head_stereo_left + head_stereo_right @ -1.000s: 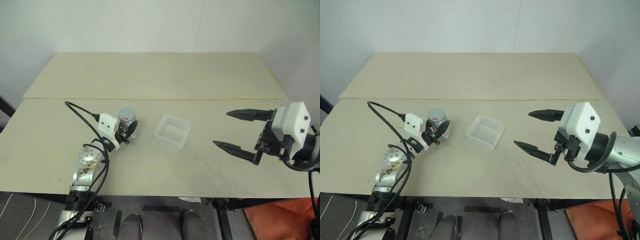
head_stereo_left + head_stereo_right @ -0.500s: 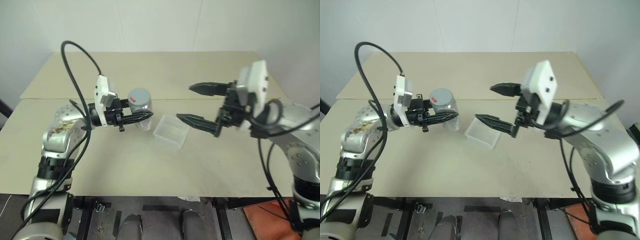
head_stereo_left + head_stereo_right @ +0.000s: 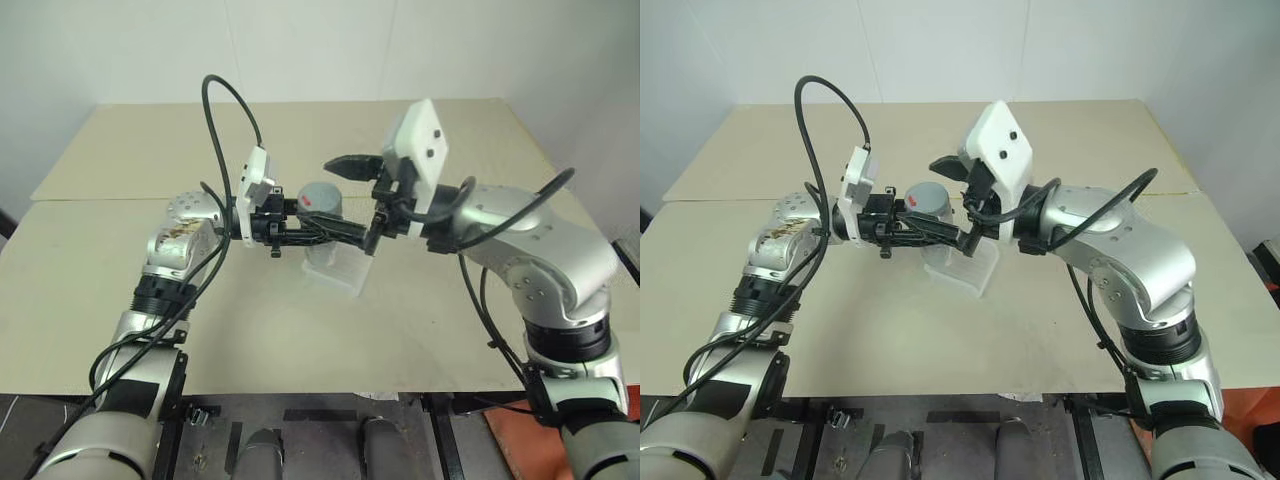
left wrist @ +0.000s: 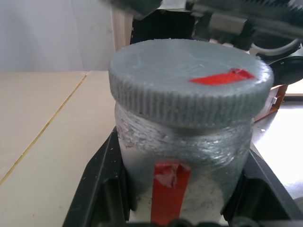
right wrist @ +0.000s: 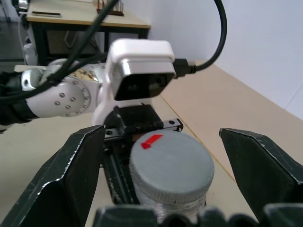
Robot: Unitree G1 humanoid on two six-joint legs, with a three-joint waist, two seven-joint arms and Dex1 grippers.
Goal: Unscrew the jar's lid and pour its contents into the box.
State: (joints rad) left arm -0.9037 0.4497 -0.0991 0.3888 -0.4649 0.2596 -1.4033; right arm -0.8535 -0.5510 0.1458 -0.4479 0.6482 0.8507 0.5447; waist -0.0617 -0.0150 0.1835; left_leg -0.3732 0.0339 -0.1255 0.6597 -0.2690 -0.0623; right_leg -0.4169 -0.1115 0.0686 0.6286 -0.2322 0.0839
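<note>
My left gripper [image 3: 340, 222] is shut on the clear jar [image 3: 322, 212] and holds it upright in the air, pointing toward the right arm. The grey lid [image 3: 322, 196] with its red mark sits screwed on the jar [image 4: 182, 161], which has a red strip on its side. My right gripper [image 3: 352, 200] is open, one finger on each side of the lid [image 5: 170, 163], with gaps between them. The translucent box [image 3: 338, 270] lies on the table just below the jar. The contents cannot be made out through the cloudy wall.
The beige table [image 3: 430, 330] has a seam running across it behind the arms and a white wall beyond. A black cable [image 3: 225, 100] loops up from the left wrist.
The left gripper lifted the jar off the table, up and to the right over the box. The right gripper swung left and now straddles the lid.
</note>
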